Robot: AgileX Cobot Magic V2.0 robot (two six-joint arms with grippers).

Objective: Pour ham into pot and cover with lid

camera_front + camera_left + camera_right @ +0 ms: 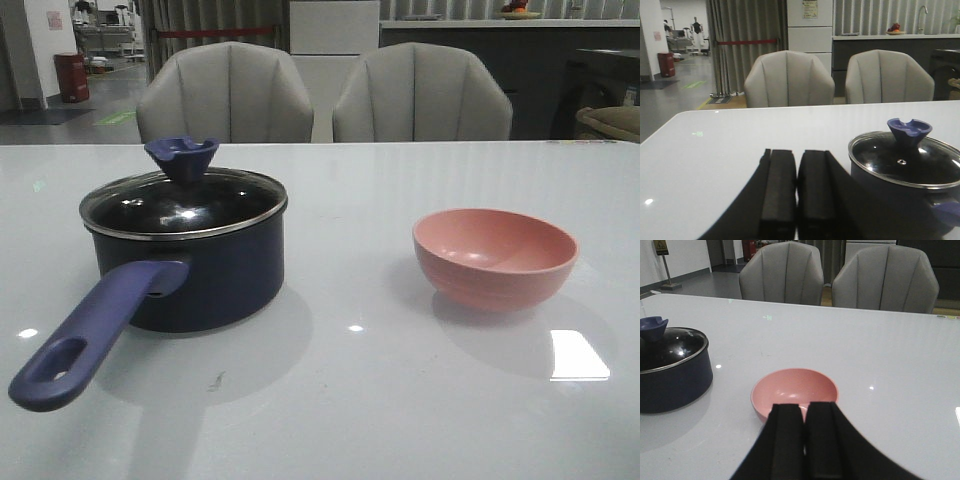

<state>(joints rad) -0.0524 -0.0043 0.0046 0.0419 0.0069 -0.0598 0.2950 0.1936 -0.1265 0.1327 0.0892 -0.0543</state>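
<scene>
White glossy table (400,420) carries all objects; two grey chairs (228,92) stand behind its far edge. Dark navy pot (215,275) sits on the robot's left side, its purple-blue handle (90,335) angled toward the camera, with the oval hole at the near end. Glass lid (185,203) rests closed on the pot's rim, blue knob (183,158) upright. Salmon-pink bowl (495,255) stands well apart on the right, with nothing visible inside it. Ham is not visible; the reflective lid hides the pot's interior. Left gripper (796,187) is pressed together, holding nothing, hovering low just beside the pot. Right gripper (804,432) is likewise pressed together and empty, just on the near side of the bowl. Neither arm appears in the front view.
</scene>
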